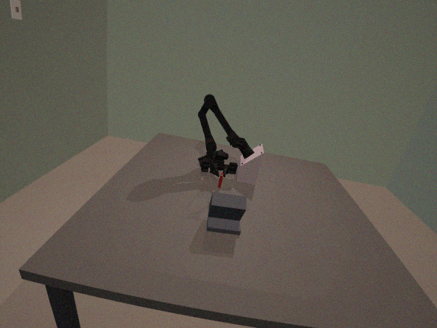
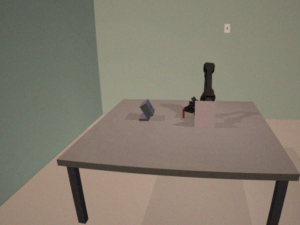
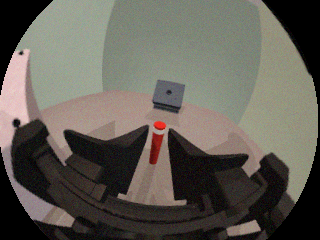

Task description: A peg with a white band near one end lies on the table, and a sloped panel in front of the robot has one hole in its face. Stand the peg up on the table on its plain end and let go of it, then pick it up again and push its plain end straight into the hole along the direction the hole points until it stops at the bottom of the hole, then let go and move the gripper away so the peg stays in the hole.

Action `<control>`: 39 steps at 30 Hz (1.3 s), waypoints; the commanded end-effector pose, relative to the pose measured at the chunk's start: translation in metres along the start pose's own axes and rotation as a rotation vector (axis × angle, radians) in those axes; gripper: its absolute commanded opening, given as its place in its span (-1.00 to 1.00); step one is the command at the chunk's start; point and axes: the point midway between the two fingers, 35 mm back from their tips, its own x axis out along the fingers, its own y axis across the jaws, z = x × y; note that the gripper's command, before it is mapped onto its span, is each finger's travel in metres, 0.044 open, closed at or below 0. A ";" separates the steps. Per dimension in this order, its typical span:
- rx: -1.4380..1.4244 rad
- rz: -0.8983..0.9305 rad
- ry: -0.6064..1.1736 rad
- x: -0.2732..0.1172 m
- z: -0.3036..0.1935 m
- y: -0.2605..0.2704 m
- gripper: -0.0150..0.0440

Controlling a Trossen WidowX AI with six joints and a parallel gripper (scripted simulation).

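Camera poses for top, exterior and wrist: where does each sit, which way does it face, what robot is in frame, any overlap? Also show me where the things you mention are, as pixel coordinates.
Top: high, beyond the grey sloped block [image 1: 228, 199] [image 2: 146, 108] [image 3: 168, 95], facing down toward the black arm [image 1: 222, 118] [image 2: 208, 81]; whole arm and gripper [image 1: 221, 173] [image 2: 183, 109] [image 3: 159, 130] visible.
Exterior: past one table side, looking across, slightly down; arm upright, gripper partly behind the pale pink panel [image 1: 252, 154] [image 2: 205, 114] [image 3: 15, 90].
Wrist: behind the fingers, facing the block's hole; only gripper shows.
Shared: top and exterior both show arm, block, panel and red white-banded peg [image 1: 220, 181] [image 2: 183, 113] [image 3: 156, 147].

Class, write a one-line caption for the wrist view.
Red peg upright, white band near its top, between the open gripper's fingers; holed panel beyond.
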 end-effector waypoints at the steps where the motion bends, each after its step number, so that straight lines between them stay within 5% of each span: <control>1: 0.002 0.001 0.001 0.000 0.000 0.000 -0.05; 5: 0.002 0.001 0.001 0.000 0.000 0.000 -0.05; 17: 0.002 0.001 0.001 0.000 0.000 0.000 1.00; 27: 0.002 0.005 0.002 0.000 0.003 -0.002 1.00; 39: -0.010 0.039 0.020 -0.002 0.072 -0.026 1.00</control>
